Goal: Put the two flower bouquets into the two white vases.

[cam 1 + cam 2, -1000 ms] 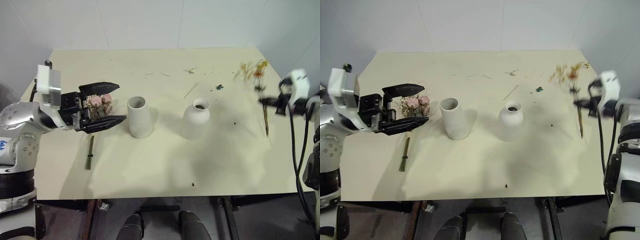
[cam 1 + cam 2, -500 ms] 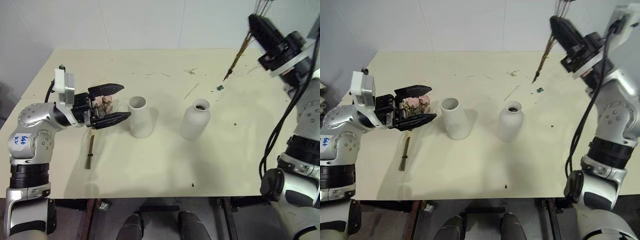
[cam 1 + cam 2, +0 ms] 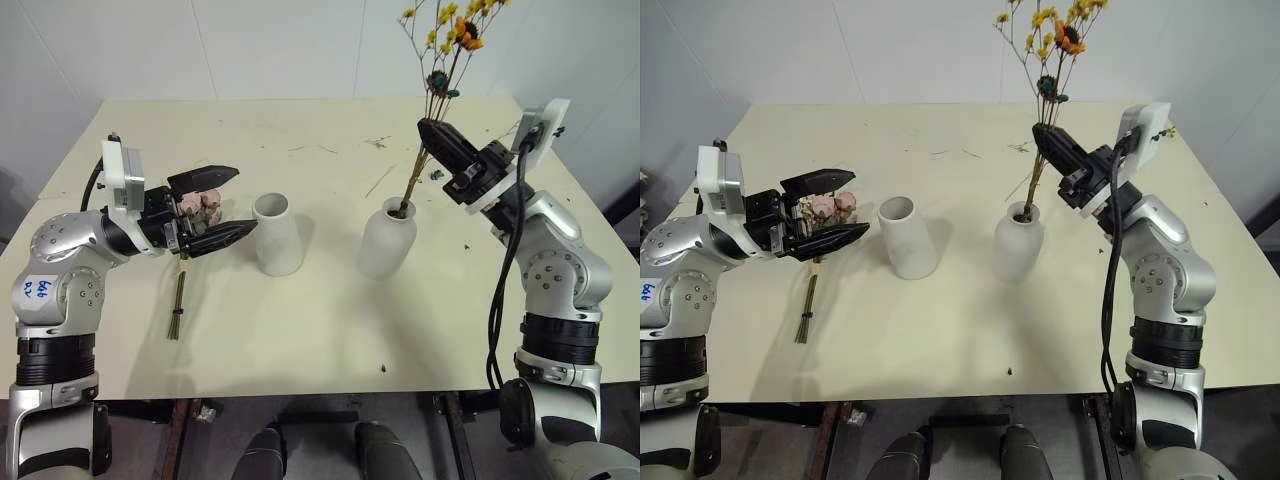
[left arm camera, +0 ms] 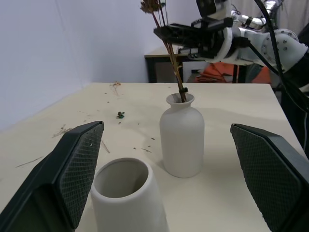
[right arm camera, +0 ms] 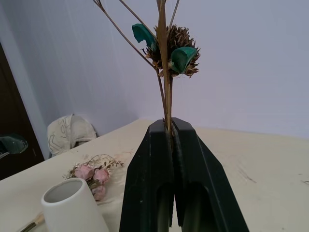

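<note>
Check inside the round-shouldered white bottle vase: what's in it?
The stems of the slim yellow bouquet enter the narrow neck of the round-shouldered white bottle vase, with the right gripper shut on them above. The vase wall hides how deep they go.

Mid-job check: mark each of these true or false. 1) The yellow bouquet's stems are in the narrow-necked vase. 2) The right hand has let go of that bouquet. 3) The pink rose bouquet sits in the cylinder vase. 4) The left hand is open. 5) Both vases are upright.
1) True: the slim yellow-blossom bouquet has its stem ends in the mouth of the white narrow-necked bottle vase.
2) False: the right hand is shut on the stems.
3) False: the pink rose bouquet lies on the table; the white wide-mouthed cylinder vase is empty.
4) True: the left hand is open around the roses.
5) True.
</note>
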`<control>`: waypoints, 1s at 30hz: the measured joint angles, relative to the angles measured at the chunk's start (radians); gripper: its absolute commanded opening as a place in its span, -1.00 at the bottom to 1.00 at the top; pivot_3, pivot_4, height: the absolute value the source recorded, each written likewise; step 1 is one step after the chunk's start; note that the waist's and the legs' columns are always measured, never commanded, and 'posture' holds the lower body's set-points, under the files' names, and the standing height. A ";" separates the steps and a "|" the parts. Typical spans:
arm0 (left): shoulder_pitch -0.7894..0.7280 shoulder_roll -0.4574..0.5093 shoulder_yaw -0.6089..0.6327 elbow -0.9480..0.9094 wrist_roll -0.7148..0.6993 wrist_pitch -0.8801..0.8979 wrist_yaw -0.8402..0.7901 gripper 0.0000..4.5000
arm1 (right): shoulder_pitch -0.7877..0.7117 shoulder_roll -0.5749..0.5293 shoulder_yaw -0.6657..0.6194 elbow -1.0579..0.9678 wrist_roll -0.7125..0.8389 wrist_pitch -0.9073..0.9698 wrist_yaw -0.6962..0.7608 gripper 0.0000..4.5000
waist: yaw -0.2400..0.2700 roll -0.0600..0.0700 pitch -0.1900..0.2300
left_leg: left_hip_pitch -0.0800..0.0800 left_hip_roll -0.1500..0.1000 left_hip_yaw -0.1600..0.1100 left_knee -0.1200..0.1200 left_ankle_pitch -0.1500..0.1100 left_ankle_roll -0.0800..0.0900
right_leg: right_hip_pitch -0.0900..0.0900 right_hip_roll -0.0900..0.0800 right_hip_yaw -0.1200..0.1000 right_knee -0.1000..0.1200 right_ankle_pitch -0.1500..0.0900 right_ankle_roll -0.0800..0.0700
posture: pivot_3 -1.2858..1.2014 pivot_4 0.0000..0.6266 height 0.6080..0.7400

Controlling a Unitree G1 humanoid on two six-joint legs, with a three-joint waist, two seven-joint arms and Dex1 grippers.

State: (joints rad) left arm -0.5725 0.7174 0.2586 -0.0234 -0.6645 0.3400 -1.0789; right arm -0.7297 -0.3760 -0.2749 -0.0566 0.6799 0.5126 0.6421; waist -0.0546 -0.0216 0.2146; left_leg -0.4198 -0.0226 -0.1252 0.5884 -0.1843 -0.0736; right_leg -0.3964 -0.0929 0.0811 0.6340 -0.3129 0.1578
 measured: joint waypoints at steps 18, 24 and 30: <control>0.072 0.174 0.102 0.089 0.116 0.009 0.125 1.00 | 0.085 -0.117 0.088 0.053 -0.154 -0.253 0.161 0.98 | 0.001 0.000 0.000 | 0.001 0.000 0.001 -0.001 0.000 0.000 | 0.000 0.000 0.000 -0.001 0.000 -0.001 | 0.03 -0.52 1.00; 0.000 0.301 -0.003 0.172 0.246 0.379 0.332 1.00 | 0.094 -0.354 0.056 0.061 -0.110 -0.181 0.324 0.98 | 0.004 0.000 0.000 | 0.000 -0.001 0.001 -0.004 0.000 0.001 | 0.000 0.000 0.000 -0.004 0.000 0.000 | 0.03 -0.52 1.00; -0.036 0.313 -0.148 0.195 0.293 0.606 0.357 1.00 | 0.090 -0.498 0.022 -0.001 0.008 -0.047 0.466 0.98 | -0.002 -0.001 0.000 | 0.000 0.001 0.001 -0.007 -0.001 0.001 | 0.000 0.001 0.000 -0.005 -0.001 -0.001 | 0.03 -0.52 1.00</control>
State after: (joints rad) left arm -0.6085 1.0299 0.1101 0.1717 -0.3710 0.9457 -0.7216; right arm -0.6396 -0.8740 -0.2525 -0.0578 0.6877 0.4658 1.1079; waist -0.0567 -0.0222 0.2151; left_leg -0.4193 -0.0217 -0.1242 0.5818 -0.1849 -0.0727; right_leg -0.3968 -0.0922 0.0810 0.6288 -0.3135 0.1568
